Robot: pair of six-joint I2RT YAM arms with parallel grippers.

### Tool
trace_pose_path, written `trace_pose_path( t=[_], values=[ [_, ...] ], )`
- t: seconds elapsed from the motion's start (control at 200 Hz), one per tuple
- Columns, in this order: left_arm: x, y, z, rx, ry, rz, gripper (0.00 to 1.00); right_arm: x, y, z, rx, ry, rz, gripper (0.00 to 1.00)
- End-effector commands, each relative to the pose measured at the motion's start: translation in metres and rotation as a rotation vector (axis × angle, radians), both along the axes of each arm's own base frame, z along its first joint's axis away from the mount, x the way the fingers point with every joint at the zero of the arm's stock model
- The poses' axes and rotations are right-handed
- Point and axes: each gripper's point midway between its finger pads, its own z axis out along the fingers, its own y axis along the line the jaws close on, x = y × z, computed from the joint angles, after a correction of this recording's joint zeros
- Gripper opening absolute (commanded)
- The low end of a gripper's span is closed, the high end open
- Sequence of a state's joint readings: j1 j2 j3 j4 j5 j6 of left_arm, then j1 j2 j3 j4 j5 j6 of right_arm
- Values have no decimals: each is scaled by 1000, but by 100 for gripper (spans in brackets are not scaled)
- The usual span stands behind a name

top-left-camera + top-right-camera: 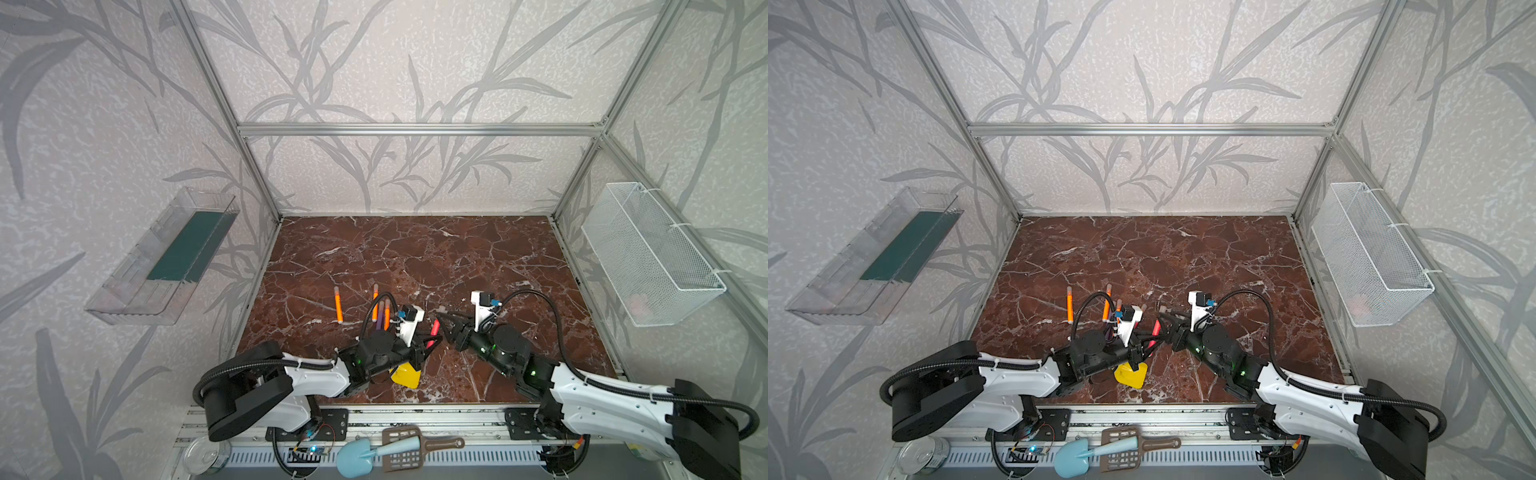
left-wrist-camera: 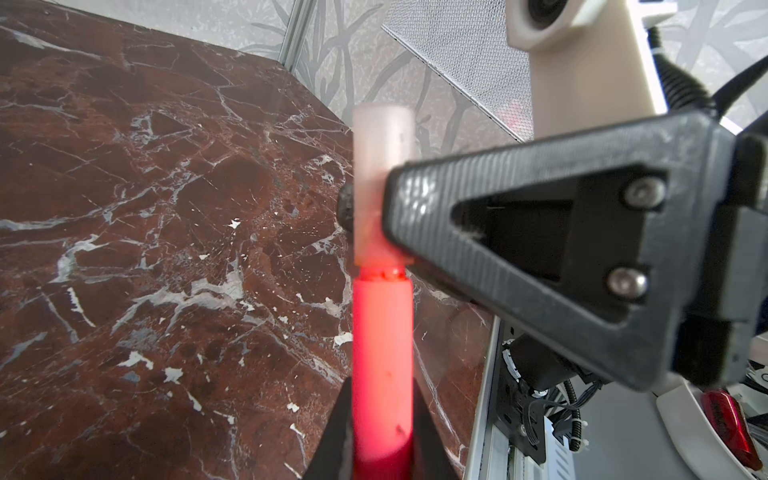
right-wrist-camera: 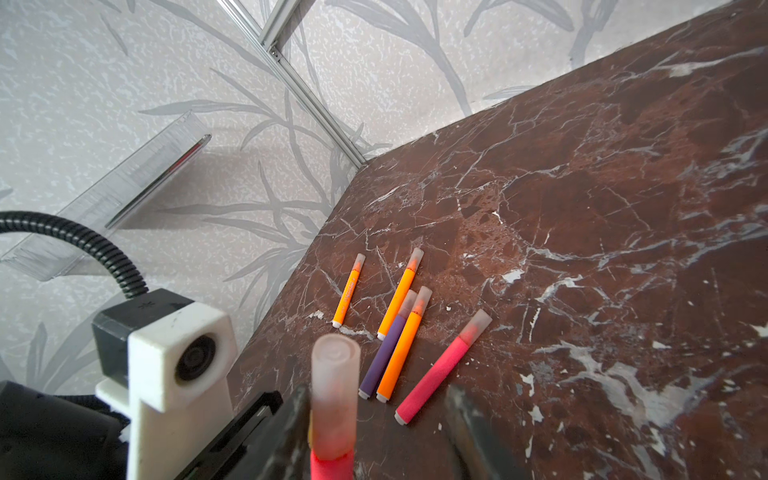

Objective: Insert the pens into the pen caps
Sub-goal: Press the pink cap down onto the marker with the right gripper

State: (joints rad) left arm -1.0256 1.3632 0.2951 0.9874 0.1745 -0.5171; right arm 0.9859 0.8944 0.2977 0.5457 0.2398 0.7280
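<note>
My left gripper (image 2: 382, 432) is shut on a red-pink pen (image 2: 382, 353) and holds it above the table, also seen in both top views (image 1: 434, 330) (image 1: 1155, 328). A translucent pen cap (image 3: 334, 386) sits over its tip (image 2: 382, 166). My right gripper (image 3: 380, 419) is open and straddles the cap: one finger (image 3: 291, 415) rests against it, the other (image 3: 469, 424) stands well clear. Several capped pens lie on the marble: an orange one (image 3: 349, 291), a second orange (image 3: 401, 293), a purple (image 3: 388, 345), a third orange (image 3: 405, 349) and a red-pink one (image 3: 440, 368).
A yellow toy shovel (image 1: 405, 374) lies under the left wrist. On the right wall hangs a white wire basket (image 1: 652, 253), on the left wall a clear tray (image 1: 166, 257). A blue scoop (image 1: 361, 455) and a tin (image 1: 203, 455) lie at the front rail.
</note>
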Motion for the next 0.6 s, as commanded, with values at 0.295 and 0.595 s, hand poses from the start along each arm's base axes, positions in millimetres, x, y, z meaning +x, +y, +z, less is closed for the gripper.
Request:
trace_pose_path(
  t=[0.295,0.595],
  values=[
    [16,-6,-4,146,-233,97,0,4,-29,34,-13,23,-125,65],
    [10,-11,-6,230,-331,151,0,17,-4,5,-115,132,-118,54]
  ],
)
